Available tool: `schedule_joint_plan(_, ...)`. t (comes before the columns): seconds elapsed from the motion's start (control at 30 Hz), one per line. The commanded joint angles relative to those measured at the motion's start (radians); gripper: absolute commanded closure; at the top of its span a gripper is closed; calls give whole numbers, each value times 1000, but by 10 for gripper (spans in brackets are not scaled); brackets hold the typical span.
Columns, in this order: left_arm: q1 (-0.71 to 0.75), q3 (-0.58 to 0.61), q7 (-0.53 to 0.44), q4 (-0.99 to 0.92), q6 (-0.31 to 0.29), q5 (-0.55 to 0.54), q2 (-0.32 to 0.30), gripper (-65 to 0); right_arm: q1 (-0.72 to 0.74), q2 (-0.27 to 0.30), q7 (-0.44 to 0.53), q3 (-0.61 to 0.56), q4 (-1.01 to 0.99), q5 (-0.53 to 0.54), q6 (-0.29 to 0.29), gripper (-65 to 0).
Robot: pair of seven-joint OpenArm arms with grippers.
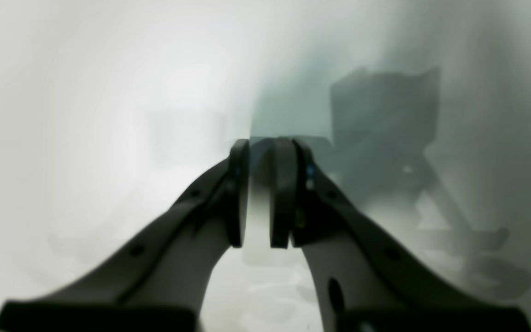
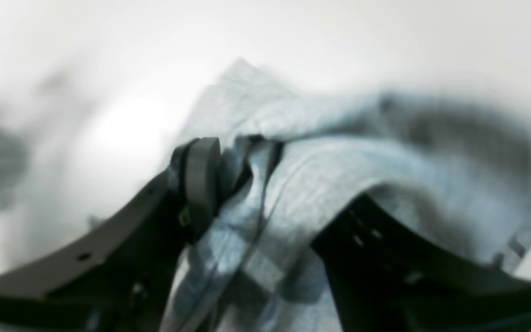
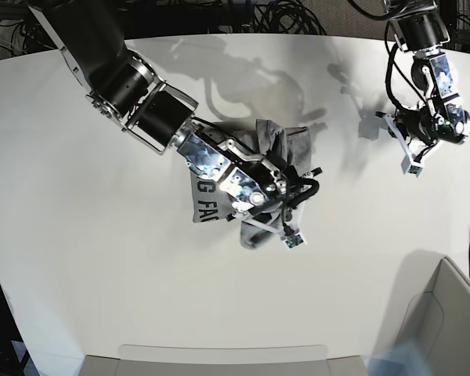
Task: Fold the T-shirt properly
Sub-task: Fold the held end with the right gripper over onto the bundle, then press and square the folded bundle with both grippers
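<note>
The T-shirt point(image 3: 254, 168) lay bunched in a heap at mid-table, lettering partly showing — by my reading no neat fold was made yet. The right gripper point(image 3: 286, 215) sat over it, jaws spread, cloth draped between them; a real hold I cannot tell. Well apart, the left gripper point(image 3: 411, 153) hovered nearly closed — empty.

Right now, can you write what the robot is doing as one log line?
right gripper: open, T-shirt cloth between its jaws | left gripper: nearly closed, empty, above table | T-shirt: bunched, unfolded
</note>
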Motion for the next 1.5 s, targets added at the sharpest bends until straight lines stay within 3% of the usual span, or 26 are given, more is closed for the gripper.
schedule_joint_plan(0.0,2,2,24,-2,-3,-3,3,-95,49,-43,-30,7,-7,-19,-5,-232)
schedule_joint_plan(0.13,2,2,24,-2,-3,-3,3,-95,43,-72,-93,-4,9,-78,-5,-232)
schedule_joint_plan(0.47,-1,25,23,-2,-3,-3,5,-95,-3,-54,-89,-159,263,-91,-4,-232)
schedule_joint_plan(0.6,-3,30,23,1,-3,-3,5,-94,-24,-23,-89,-151,342,-206,-10,-231)
schedule_joint_plan(0.7,-6,27,8,37,-3,-3,5,-91,-67,18,-89,-59,438,-284,-4,-189)
schedule_joint_plan(0.8,-1,25,-46,172,-3,-6,19,-41,-112,80,-89,111,520,-281,12,-73)
schedule_joint_plan(0.87,9,25,-81,321,-3,-6,66,0,-144,124,-89,221,560,-266,76,0)
schedule_joint_plan(1.0,88,44,-169,580,-3,-7,152,0,-193,199,-89,467,569,-186,340,0)
schedule_joint_plan(1.1,88,96,-238,575,-3,-3,181,0,-222,210,-89,608,567,-163,512,0)
schedule_joint_plan(1.2,94,251,-271,560,-3,-3,180,0,-224,213,-89,656,509,-187,659,0)
schedule_joint_plan(1.33,95,346,-278,557,-3,-1,181,0,-216,204,-27,656,375,-256,762,0)
schedule_joint_plan(1.47,97,361,-275,548,-3,-1,181,0,-216,184,105,654,197,-278,774,0)
